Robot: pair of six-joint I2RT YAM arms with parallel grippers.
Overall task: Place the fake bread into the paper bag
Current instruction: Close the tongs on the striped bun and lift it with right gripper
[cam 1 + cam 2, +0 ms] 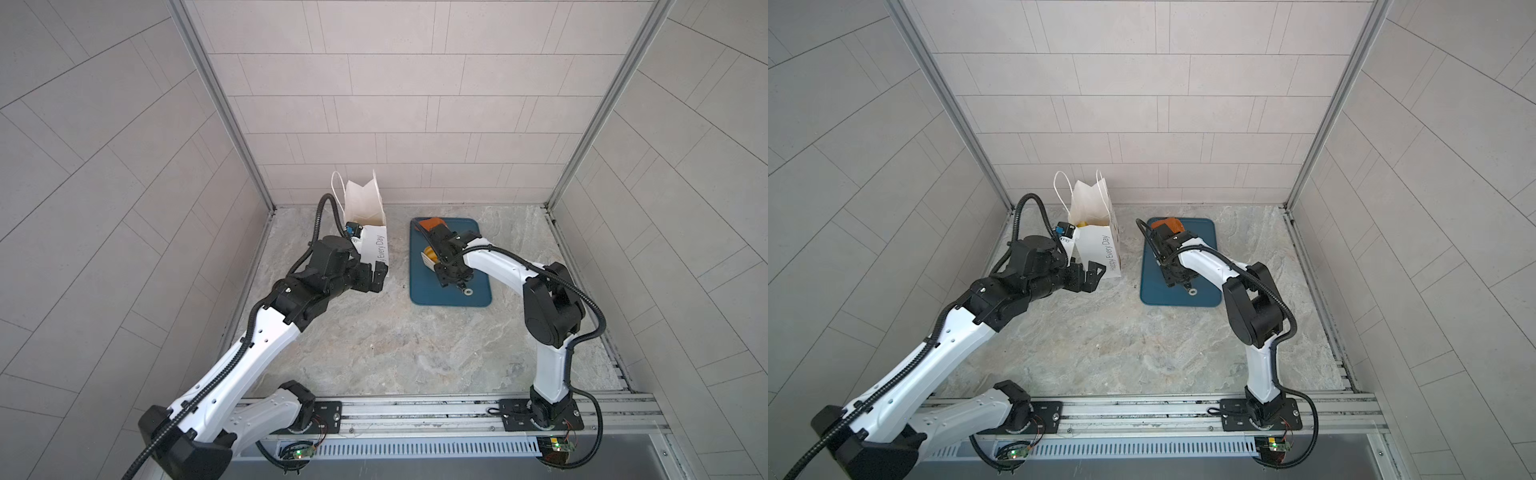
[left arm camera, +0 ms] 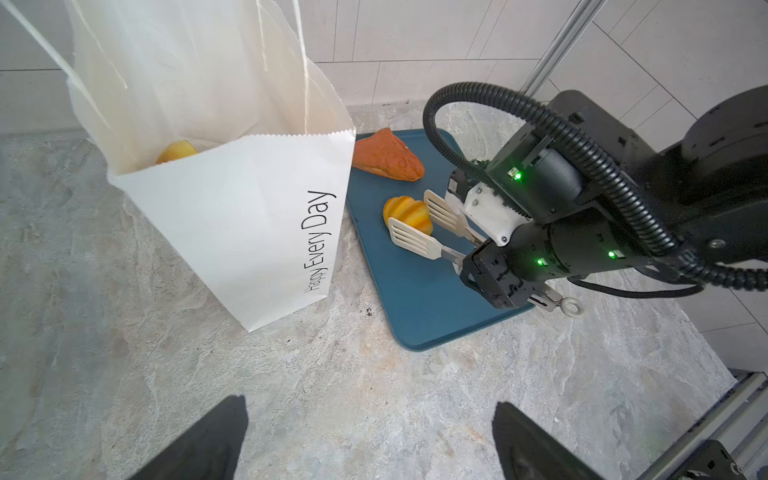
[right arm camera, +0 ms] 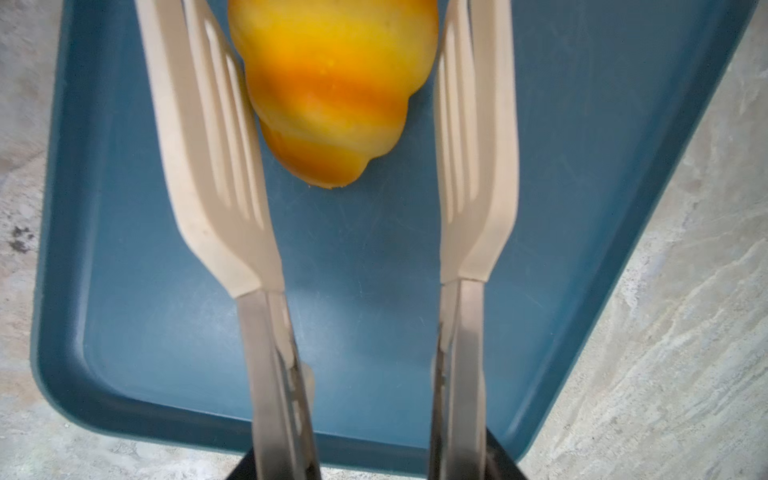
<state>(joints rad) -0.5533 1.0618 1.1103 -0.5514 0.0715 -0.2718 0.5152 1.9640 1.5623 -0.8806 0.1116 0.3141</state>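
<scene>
Jaws of the right gripper (image 2: 473,249) hold the tongs (image 2: 415,239) half-squeezed, blades straddling the striped roll (image 2: 407,214) ahead (ready to pinch), while the left gripper (image 2: 370,403) stands wide, empty.

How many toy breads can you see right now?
3. An orange-brown triangle and a yellow striped roll lie on the teal tray, the roll between the open tongs. One yellow piece peeks from inside the paper bag; more may be hidden deeper in it.
</scene>
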